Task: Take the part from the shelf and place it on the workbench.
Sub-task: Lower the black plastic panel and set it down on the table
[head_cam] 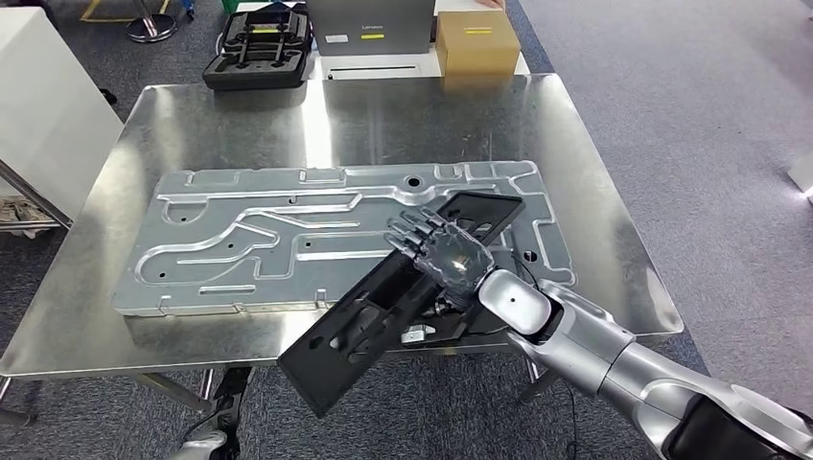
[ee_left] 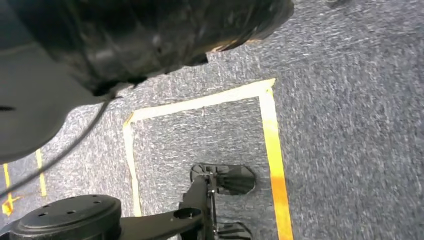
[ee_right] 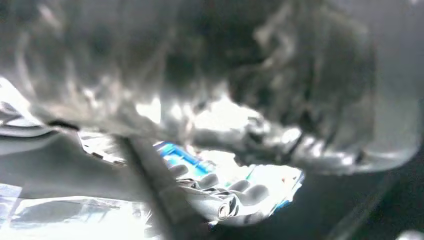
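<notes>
A long black part (head_cam: pixel 383 307) lies slantwise across the front right of the steel workbench (head_cam: pixel 240 115). Its far end rests over the big silver machined plate (head_cam: pixel 288 240) and its near end juts out past the bench's front edge. My right hand (head_cam: pixel 443 253) rests on the part near its upper half, fingers laid over its top face. In the right wrist view the hand (ee_right: pixel 210 85) is a close grey blur. Part of my left hand (ee_left: pixel 30 115) shows as a blurred grey shape in the left wrist view, hanging low over the carpet; how its fingers lie is unclear.
Behind the bench stand a black foam tray (head_cam: pixel 259 48), a grey box (head_cam: pixel 369 24) and a cardboard box (head_cam: pixel 476 40). A white cabinet (head_cam: pixel 43 105) is at the left. Yellow tape (ee_left: pixel 272 150) and a black chair base (ee_left: pixel 65 217) are on the carpet.
</notes>
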